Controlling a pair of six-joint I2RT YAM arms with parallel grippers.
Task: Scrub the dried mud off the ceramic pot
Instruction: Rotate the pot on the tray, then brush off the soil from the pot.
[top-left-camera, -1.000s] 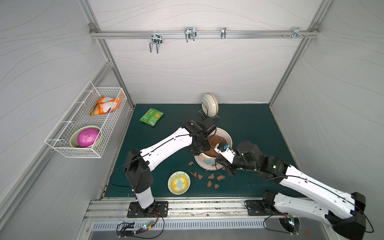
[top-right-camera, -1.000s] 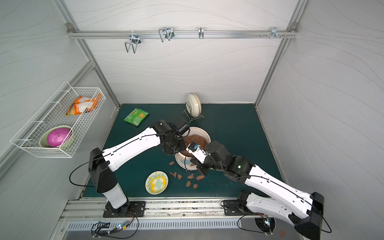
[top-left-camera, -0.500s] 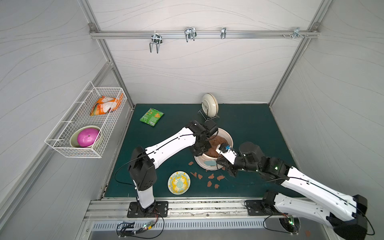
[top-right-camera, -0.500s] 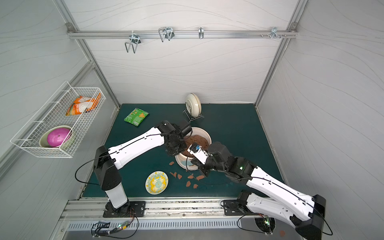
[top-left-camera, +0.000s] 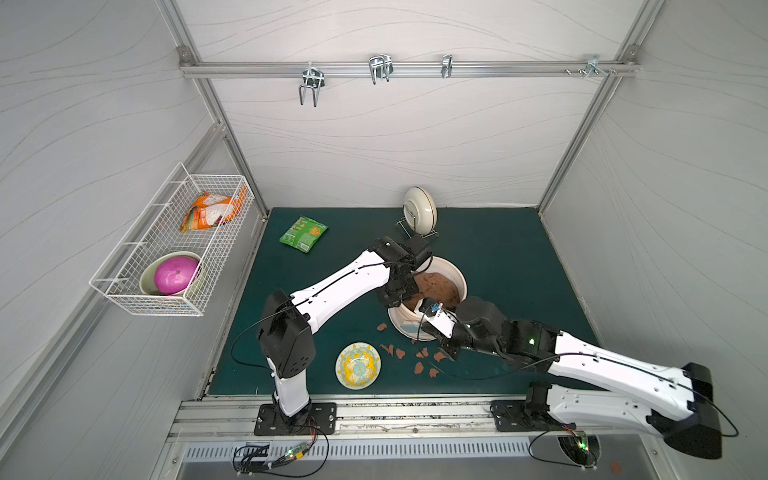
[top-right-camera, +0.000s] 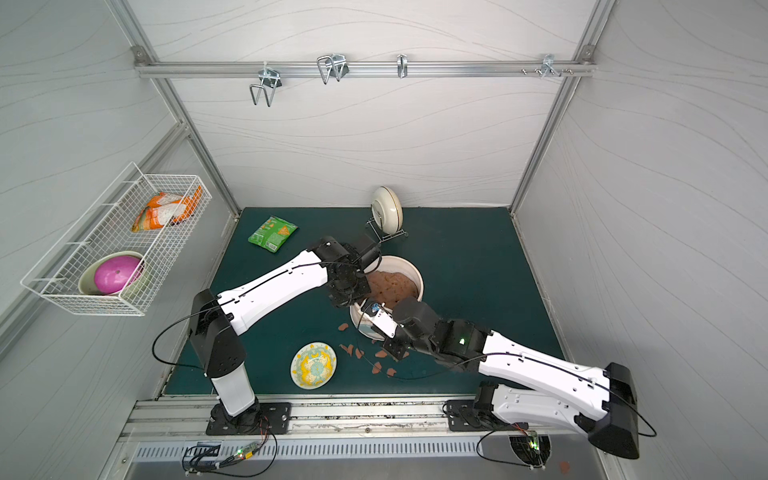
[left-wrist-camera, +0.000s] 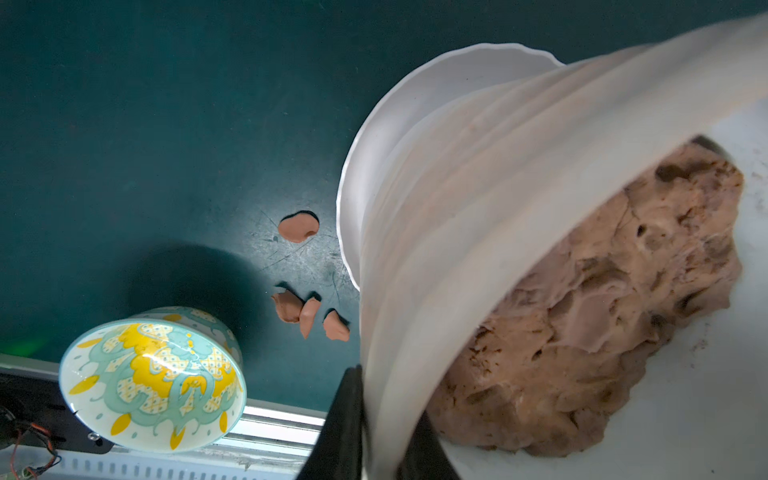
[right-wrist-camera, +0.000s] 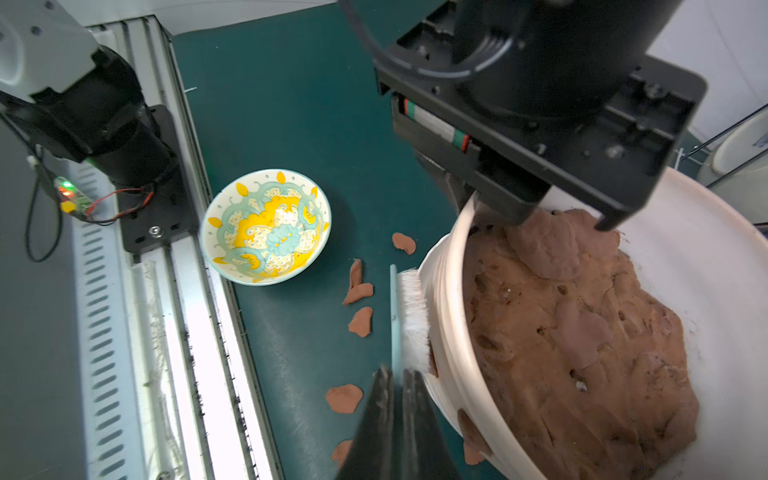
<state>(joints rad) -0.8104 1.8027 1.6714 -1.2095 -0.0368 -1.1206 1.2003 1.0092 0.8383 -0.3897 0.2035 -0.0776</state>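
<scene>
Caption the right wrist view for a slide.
Right hand holds a white-bristled, pale blue brush against the outer wall of the cream ribbed ceramic pot; reddish-brown dried mud flakes litter the green mat.

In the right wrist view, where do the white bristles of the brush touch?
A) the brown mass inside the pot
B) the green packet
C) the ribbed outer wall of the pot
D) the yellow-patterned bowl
C: the brush, held in the right hand, lies with its bristles against the outer wall of the ceramic pot, just below the rim.
</scene>
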